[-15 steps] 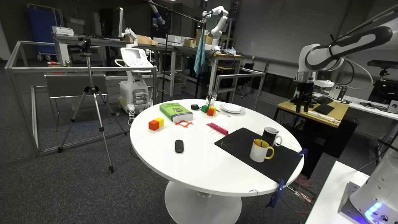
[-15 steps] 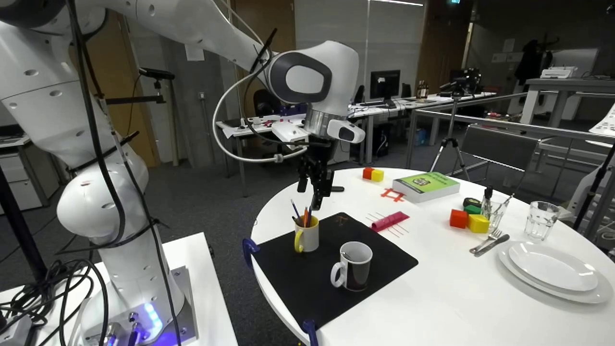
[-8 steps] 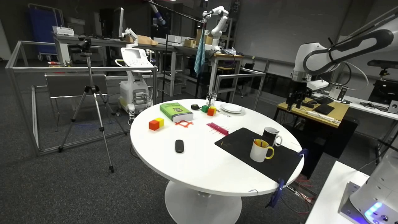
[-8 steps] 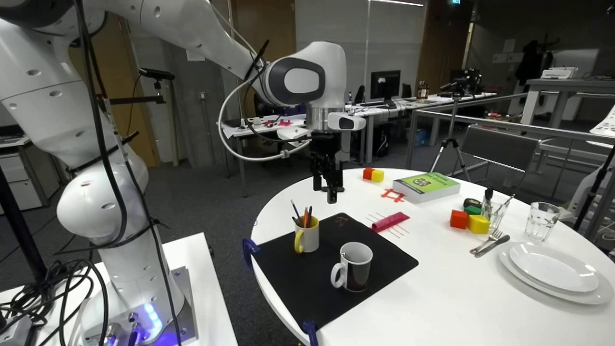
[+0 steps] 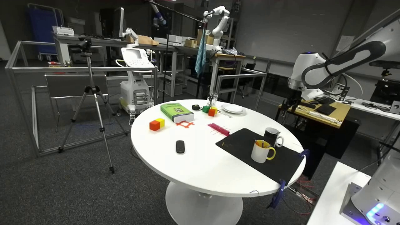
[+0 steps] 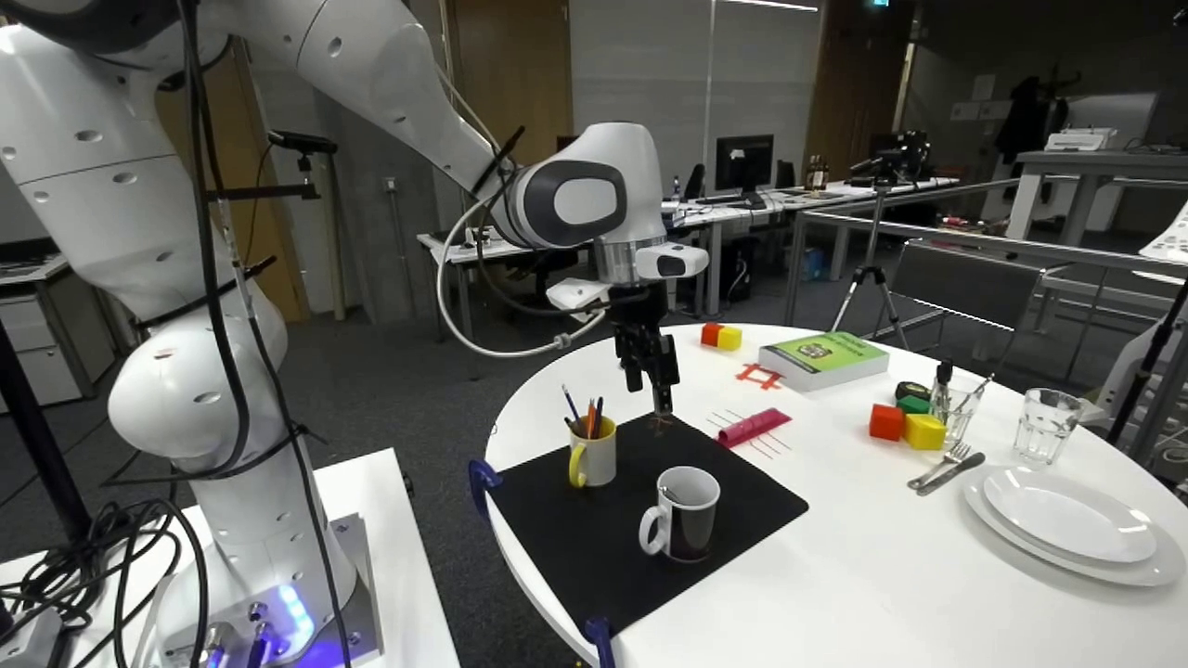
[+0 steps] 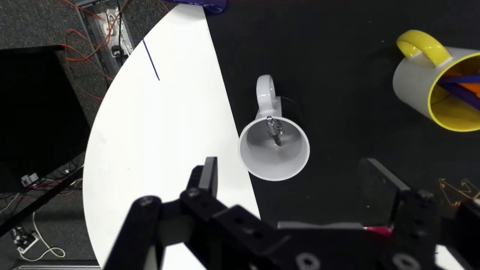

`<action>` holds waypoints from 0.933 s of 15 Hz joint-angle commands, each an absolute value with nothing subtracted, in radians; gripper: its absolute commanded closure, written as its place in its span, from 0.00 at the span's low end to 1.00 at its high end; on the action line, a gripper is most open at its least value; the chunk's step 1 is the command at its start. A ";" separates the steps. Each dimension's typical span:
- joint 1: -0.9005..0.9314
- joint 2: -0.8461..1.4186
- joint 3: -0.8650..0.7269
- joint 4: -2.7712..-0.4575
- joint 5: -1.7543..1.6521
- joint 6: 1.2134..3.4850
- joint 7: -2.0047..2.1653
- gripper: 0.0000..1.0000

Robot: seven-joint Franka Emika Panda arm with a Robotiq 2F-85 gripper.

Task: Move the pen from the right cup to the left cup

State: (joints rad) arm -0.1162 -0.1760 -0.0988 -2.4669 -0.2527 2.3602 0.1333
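The right cup [image 6: 698, 531], a dark mug with white rim and handle, stands upright on the black mat; it also shows in an exterior view [image 5: 270, 136] and the wrist view [image 7: 275, 167]. The pen [image 7: 275, 131], thin and grey-silver, leans inside it near the handle side. The left cup [image 6: 600, 461] is white outside with yellow interior and handle, and holds several pens; it also shows in the wrist view [image 7: 412, 80]. My gripper [image 6: 650, 394] is open and empty, above the table beyond both mugs. In the wrist view its fingers [image 7: 291, 168] are wide apart, below the dark mug.
The black mat [image 6: 566, 538] is held by blue clamps [image 6: 601, 640] at the table edge. A pink roll [image 6: 754, 427] lies beyond the mat. Cubes [image 6: 886, 422], cutlery [image 6: 947, 468], plates [image 6: 1067, 515], glasses [image 6: 1047, 427] and a green book [image 6: 822, 360] stand farther off.
The arm has swung sideways, away from the left cup, and has come lower, with the wrist tilting. The gripper stays empty. Both mugs and their contents have not moved.
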 commanded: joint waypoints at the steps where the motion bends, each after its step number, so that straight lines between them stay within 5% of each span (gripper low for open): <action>1: -0.135 -0.112 -0.113 -2.474 -0.253 2.456 0.099 0.00; 5: -0.131 -0.032 -0.127 -2.458 -0.210 2.486 0.061 0.00; 6: -0.130 -0.017 -0.129 -2.456 -0.202 2.485 0.047 0.06; 7: -0.130 -0.011 -0.130 -2.456 -0.196 2.479 0.035 0.26; 10: -0.131 0.010 -0.133 -2.453 -0.190 2.473 0.012 0.36; 14: -0.134 0.036 -0.139 -2.441 -0.196 2.472 -0.003 0.67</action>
